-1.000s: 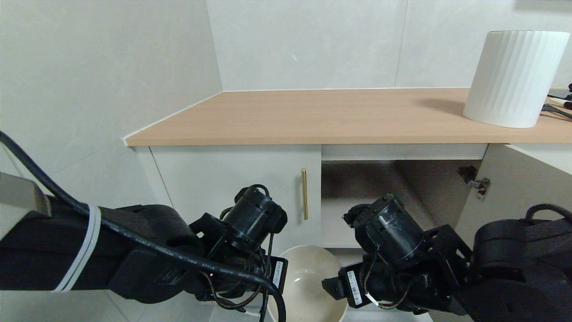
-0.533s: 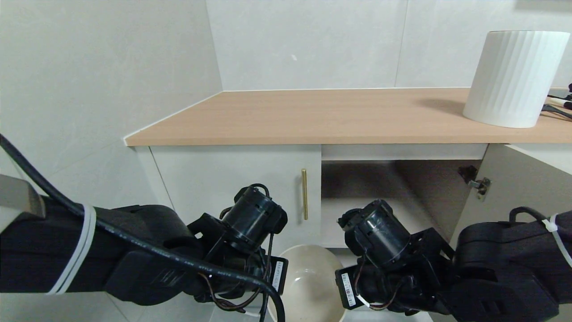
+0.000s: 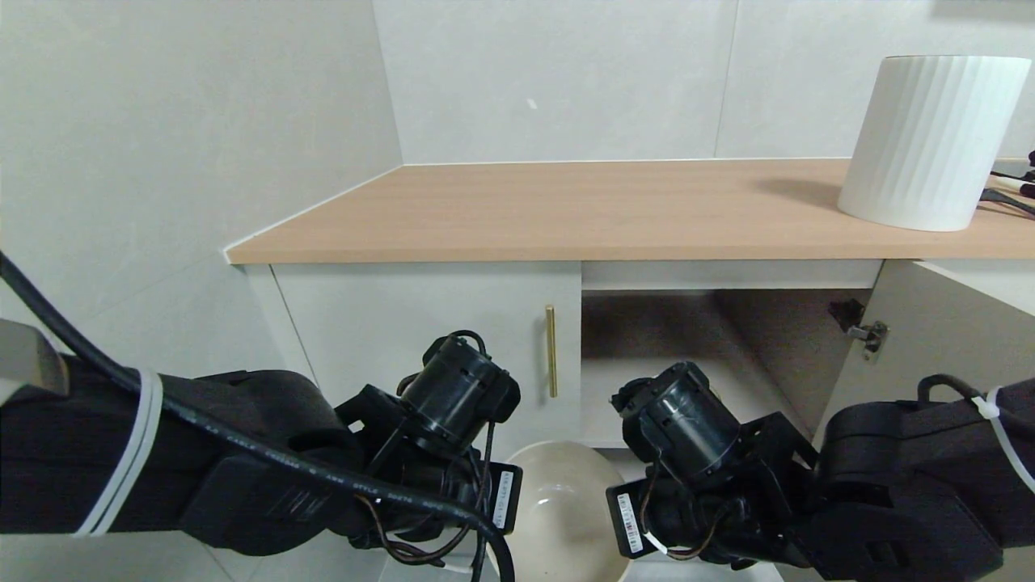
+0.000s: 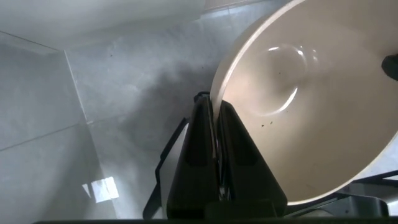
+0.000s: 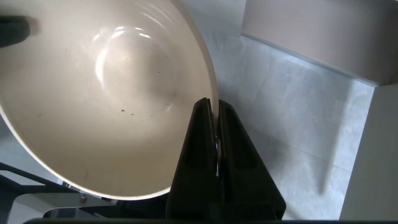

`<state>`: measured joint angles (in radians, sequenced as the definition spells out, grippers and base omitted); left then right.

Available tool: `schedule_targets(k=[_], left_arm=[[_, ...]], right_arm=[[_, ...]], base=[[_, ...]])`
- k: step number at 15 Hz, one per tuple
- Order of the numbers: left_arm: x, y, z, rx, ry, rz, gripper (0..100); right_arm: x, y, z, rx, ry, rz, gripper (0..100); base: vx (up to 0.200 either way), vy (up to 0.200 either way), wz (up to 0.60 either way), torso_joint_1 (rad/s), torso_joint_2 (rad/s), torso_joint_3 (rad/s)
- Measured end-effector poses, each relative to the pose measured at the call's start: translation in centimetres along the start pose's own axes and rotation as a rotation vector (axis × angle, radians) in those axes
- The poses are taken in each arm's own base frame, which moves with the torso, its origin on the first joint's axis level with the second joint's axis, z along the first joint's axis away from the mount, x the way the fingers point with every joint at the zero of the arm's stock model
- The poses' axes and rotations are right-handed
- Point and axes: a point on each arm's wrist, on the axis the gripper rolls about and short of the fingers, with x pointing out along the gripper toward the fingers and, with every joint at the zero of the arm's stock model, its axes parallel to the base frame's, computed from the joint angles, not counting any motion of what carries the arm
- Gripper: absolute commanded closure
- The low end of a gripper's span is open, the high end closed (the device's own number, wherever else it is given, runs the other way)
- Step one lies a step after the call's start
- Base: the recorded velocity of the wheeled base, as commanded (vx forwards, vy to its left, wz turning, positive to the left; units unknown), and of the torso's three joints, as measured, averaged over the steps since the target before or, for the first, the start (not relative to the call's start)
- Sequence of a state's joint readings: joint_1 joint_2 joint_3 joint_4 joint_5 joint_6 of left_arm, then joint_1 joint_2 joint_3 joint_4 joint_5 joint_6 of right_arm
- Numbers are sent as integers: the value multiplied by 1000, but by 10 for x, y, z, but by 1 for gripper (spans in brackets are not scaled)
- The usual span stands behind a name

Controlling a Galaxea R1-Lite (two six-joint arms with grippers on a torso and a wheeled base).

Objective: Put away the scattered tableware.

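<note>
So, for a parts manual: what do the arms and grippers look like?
The left arm and right arm: black, cylindrical wrist motors, white barcode stickers, white ties. A black cable follows the left. The left gripper and right gripper: black tapered fingers.

Cream bowl (image 3: 558, 517), round and deep, glossy glaze with a bright highlight and a few small dark specks on the inner wall. Its opening faces upward. It is held off the floor just in front of the cabinet (image 3: 420, 323), in line with the edge where the closed door meets the open compartment. The left gripper (image 4: 214, 121) and right gripper (image 5: 214, 118) pinch opposite sides of the rim, one finger inside the wall and one outside.
</note>
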<state>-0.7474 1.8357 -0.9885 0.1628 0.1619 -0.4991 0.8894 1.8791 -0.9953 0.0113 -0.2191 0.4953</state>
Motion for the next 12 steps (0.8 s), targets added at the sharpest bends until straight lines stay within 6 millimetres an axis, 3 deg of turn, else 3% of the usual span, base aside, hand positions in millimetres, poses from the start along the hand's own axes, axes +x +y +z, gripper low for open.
schedule_targets(k=[1, 2, 9, 12], left_arm=[[0, 0, 0, -3, -2, 0, 100], [0, 0, 0, -4, -2, 0, 0], [-10, 0, 3, -14, -31, -24, 0], [-19, 0, 6, -50, -62, -43, 0]], right_arm=[[0, 0, 0, 0, 0, 0, 100], [0, 0, 0, 0, 0, -1, 100], [4, -3, 2, 23, -2, -10, 100], [8, -13, 6, 60, -14, -45, 100]], base=[[0, 0, 0, 0, 0, 0], [0, 0, 0, 0, 0, 0], [0, 0, 0, 0, 0, 0], [0, 0, 0, 0, 0, 0]])
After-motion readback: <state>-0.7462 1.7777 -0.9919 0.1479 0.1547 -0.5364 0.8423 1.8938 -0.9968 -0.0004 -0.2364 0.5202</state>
